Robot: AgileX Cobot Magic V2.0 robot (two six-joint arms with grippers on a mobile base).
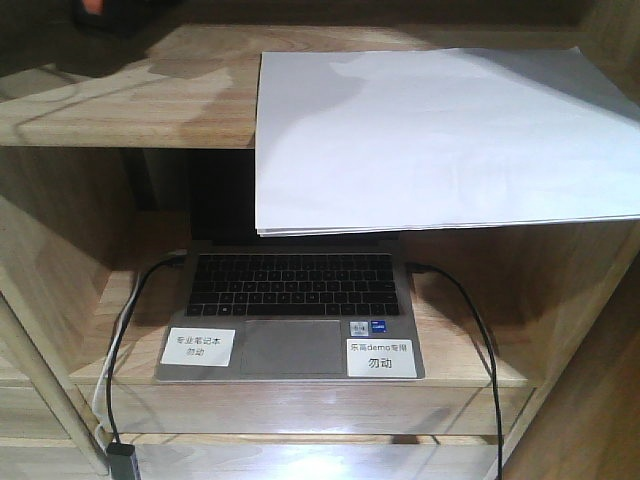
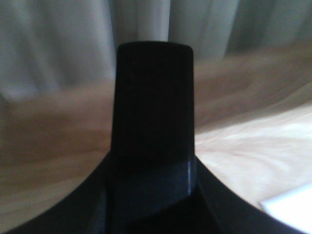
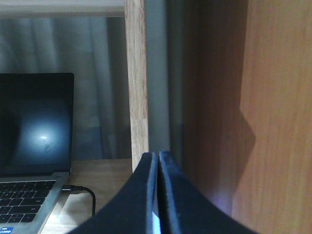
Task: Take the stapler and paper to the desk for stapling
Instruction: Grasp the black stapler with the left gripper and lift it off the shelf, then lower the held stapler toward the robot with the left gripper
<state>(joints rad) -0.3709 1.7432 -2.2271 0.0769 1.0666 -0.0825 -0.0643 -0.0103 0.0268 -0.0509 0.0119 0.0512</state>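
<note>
A stack of white paper (image 1: pixel 440 135) lies on the upper wooden shelf (image 1: pixel 130 100), its front edge hanging over the laptop bay. A corner of it shows in the left wrist view (image 2: pixel 292 209). My left gripper (image 2: pixel 153 165) is over that shelf, left of the paper, and is shut on a black block, the stapler (image 2: pixel 153 107), which stands up between the jaws. In the front view only a dark shape with orange (image 1: pixel 100 10) shows at the top left. My right gripper (image 3: pixel 158 156) is shut and empty, low beside the shelf's right post (image 3: pixel 137 83).
An open laptop (image 1: pixel 290 300) sits in the lower bay under the paper, with cables (image 1: pixel 470 320) plugged in on both sides. It also shows in the right wrist view (image 3: pixel 29 146). A wooden side panel (image 3: pixel 278 112) stands close on the right gripper's right.
</note>
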